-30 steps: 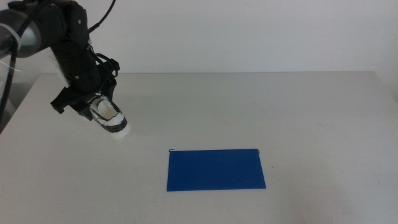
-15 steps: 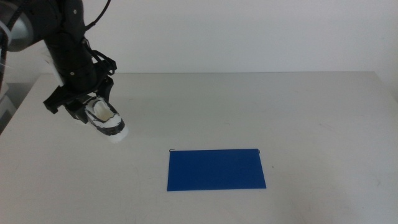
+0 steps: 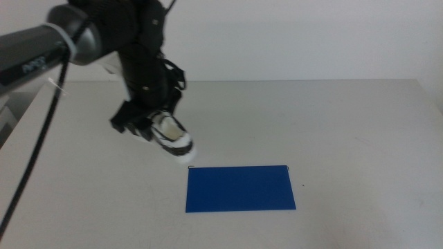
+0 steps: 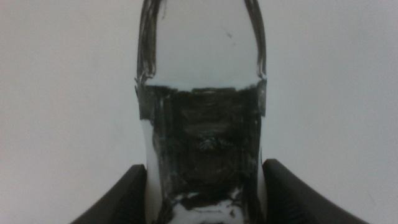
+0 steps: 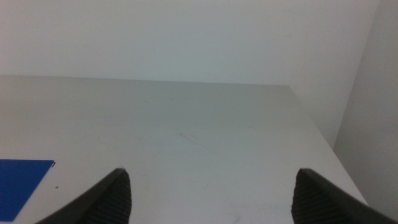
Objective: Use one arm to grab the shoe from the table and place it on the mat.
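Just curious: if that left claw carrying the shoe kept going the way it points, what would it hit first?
Probably bare table. The left claw points down, holding the shoe just short of the mat.

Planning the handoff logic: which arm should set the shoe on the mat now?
Left. Its gripper already holds the shoe just off the mat's far left corner. The right gripper waits open and empty at the table's far side.
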Robot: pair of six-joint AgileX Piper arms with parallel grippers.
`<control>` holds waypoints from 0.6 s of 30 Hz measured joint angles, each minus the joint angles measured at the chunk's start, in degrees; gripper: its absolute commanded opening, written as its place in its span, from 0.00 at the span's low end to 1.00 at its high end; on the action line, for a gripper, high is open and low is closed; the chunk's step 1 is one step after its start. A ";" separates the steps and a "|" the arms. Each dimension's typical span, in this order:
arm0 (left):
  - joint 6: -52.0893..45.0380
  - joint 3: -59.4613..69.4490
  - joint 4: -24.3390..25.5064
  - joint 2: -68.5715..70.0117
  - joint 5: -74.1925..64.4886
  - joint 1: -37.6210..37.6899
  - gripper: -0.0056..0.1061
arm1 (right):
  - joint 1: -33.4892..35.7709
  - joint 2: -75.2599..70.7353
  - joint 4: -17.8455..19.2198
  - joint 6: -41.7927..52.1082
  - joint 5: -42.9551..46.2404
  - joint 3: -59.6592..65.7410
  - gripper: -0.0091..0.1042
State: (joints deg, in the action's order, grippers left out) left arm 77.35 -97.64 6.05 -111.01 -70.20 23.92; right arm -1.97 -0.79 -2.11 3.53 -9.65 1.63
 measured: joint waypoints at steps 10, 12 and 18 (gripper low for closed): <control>7.21 -0.41 -0.61 -2.32 3.91 10.53 0.22 | 0.00 0.00 0.00 0.00 0.00 0.00 0.67; 7.85 -1.68 -1.20 -4.06 4.04 11.90 0.22 | 0.00 0.00 0.00 0.00 0.00 0.00 0.67; 10.00 -9.21 -1.52 -10.12 1.36 15.79 0.22 | 0.00 0.00 0.00 0.00 0.00 0.00 0.67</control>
State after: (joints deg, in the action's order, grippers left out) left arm 87.35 -106.84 4.53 -121.12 -68.84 39.71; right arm -1.97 -0.79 -2.11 3.53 -9.65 1.63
